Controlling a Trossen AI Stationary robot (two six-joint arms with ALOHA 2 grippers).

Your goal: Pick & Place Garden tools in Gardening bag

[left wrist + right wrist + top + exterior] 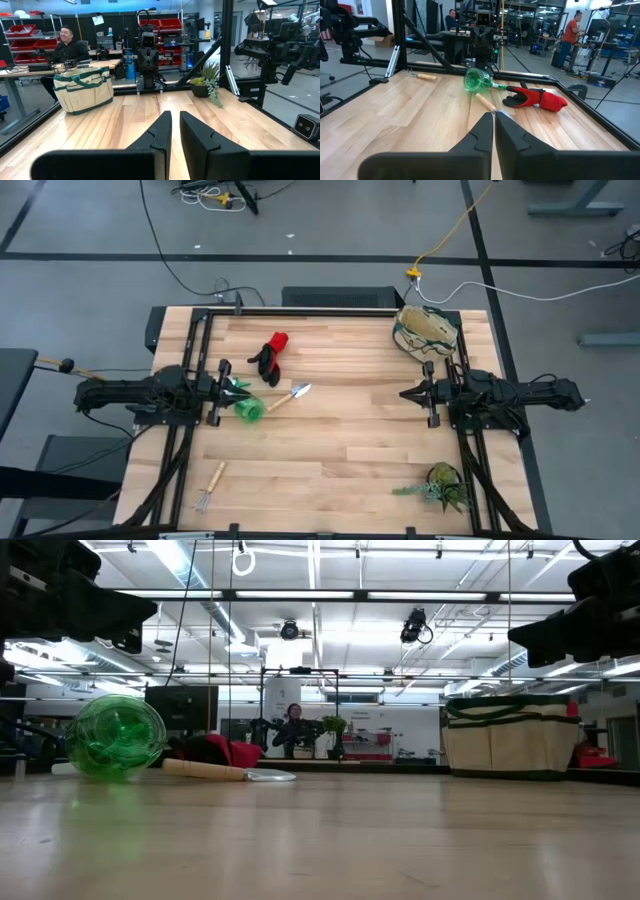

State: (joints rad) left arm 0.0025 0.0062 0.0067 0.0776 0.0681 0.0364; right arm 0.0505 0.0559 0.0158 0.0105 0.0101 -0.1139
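Now both claws are almost closed and hold nothing: the left claw (226,391) (near the green plastic piece (249,410)) and right claw (408,394) hover over the bench (330,450).

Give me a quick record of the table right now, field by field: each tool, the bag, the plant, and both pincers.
gloves: far side, left of centre
green plastic piece: beside left pincer
trowel: right of green piece, blade pointing right
rake: near left corner
gardening bag: far right corner, no tool seen inside
plant: near right corner
left pincer: shut, empty, left side
right pincer: shut, empty, right side
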